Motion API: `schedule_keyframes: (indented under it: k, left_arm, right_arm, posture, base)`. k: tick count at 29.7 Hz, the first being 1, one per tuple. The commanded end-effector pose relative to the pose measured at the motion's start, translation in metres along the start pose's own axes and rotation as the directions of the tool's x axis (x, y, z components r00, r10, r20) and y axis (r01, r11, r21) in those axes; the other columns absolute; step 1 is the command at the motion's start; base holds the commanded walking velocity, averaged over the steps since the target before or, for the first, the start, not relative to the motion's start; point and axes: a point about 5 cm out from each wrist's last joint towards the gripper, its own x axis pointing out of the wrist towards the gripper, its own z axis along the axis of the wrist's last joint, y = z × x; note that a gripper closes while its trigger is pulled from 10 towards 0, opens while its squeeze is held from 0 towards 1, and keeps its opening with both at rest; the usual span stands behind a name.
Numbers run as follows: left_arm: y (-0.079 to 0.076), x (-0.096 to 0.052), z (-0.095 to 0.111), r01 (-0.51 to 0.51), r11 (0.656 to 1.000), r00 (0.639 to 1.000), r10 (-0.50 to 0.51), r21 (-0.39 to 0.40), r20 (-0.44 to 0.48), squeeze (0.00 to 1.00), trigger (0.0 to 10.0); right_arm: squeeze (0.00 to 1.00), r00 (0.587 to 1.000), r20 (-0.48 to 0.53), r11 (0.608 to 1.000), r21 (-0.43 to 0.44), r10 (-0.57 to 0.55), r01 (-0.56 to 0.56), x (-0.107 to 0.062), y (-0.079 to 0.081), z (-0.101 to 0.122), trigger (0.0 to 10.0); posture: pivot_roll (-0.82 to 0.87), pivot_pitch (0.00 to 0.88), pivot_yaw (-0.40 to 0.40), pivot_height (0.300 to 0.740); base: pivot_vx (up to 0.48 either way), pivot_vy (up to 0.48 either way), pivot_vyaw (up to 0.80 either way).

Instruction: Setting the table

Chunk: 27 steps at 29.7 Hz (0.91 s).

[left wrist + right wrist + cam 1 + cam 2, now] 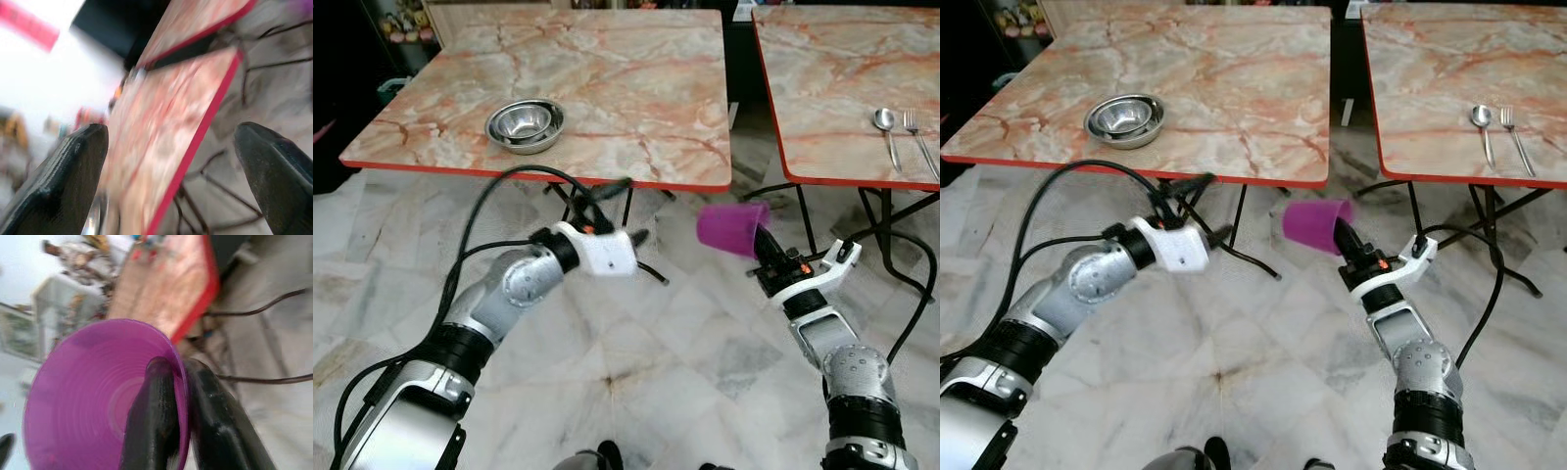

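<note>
My right gripper [766, 242] is shut on the rim of a purple plastic cup [732, 227], held tipped on its side over the floor between two marble tables; in the right wrist view one finger sits inside the purple cup [93, 396] and one outside. My left gripper [622, 211] is open and holds nothing, raised just below the near edge of the left table [607, 88]. Stacked steel bowls [526, 124] sit near that table's front left. A spoon [887, 132] and fork [920, 137] lie on the right table [832, 78].
Black metal table legs [803, 220] cross the tiled floor [685, 362] under and between the tables. A narrow gap separates the two tables. Dark furniture and cluttered shelves stand at the far left.
</note>
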Motion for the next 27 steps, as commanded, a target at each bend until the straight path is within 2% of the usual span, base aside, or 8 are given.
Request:
schedule_keyframes:
  k: [1, 4, 6, 12, 15, 18, 22, 27]
  left_arm:
    - [0.009, -0.019, -0.038, -0.184, 0.969, 0.961, 0.142, -0.166, -0.236, 0.0, 10.0]
    - [0.01, -0.027, -0.05, -0.255, 0.942, 0.931, 0.18, -0.217, -0.317, 0.0, 10.0]
    - [0.009, -0.042, -0.068, -0.354, 0.895, 0.877, 0.216, -0.272, -0.43, 0.0, 10.0]
    - [-0.04, -0.107, -0.119, -0.478, 0.81, 0.668, 0.086, -0.338, -0.739, 0.0, 10.0]
    - [-0.059, -0.118, -0.123, -0.517, 0.754, 0.625, 0.01, -0.405, -0.78, 0.0, 10.0]
    - [-0.1, -0.136, -0.125, -0.533, 0.698, 0.541, -0.152, -0.478, -0.827, 0.0, 10.0]
    - [-0.119, -0.144, -0.124, -0.544, 0.677, 0.498, -0.216, -0.497, -0.84, 0.0, 10.0]
    - [-0.145, -0.156, -0.119, -0.605, 0.588, 0.446, -0.307, -0.536, -0.841, 0.0, 10.0]
  right_arm:
    - [0.0, 0.988, 0.026, 0.986, -0.058, -0.154, 0.155, -0.008, -0.021, -0.001, 10.0]
    - [0.0, 0.979, 0.027, 0.977, -0.072, -0.2, 0.201, -0.011, -0.028, -0.003, 10.0]
    - [0.0, 0.963, 0.032, 0.958, -0.098, -0.268, 0.27, -0.017, -0.039, -0.005, 10.0]
    - [0.0, 0.855, -0.062, 0.814, -0.347, -0.515, 0.466, -0.052, -0.081, -0.035, 10.0]
    - [0.0, 0.816, -0.084, 0.763, -0.419, -0.572, 0.492, -0.062, -0.09, -0.046, 10.0]
    - [0.0, 0.742, -0.149, 0.685, -0.533, -0.654, 0.497, -0.083, -0.104, -0.071, 10.0]
    - [0.0, 0.703, -0.173, 0.653, -0.568, -0.689, 0.501, -0.095, -0.11, -0.082, 10.0]
    - [0.0, 0.637, -0.223, 0.624, -0.586, -0.738, 0.517, -0.116, -0.116, -0.106, 10.0]
  posture:
    - [-0.03, 0.148, 0.057, 0.74]
    - [-0.03, 0.149, 0.058, 0.74]
    - [-0.03, 0.15, 0.06, 0.74]
    - [-0.04, 0.149, 0.064, 0.74]
    - [-0.04, 0.149, 0.064, 0.74]
    - [-0.04, 0.147, 0.066, 0.74]
    - [-0.04, 0.145, 0.067, 0.74]
    - [-0.04, 0.149, 0.069, 0.74]
  base:
    - [0.0, 0.0, 0.0]
    - [0.0, 0.0, 0.0]
    - [0.0, 0.0, 0.0]
    - [0.0, 0.0, 0.0]
    - [0.0, 0.0, 0.0]
    - [0.0, 0.0, 0.0]
    - [0.0, 0.0, 0.0]
    - [0.0, 0.0, 0.0]
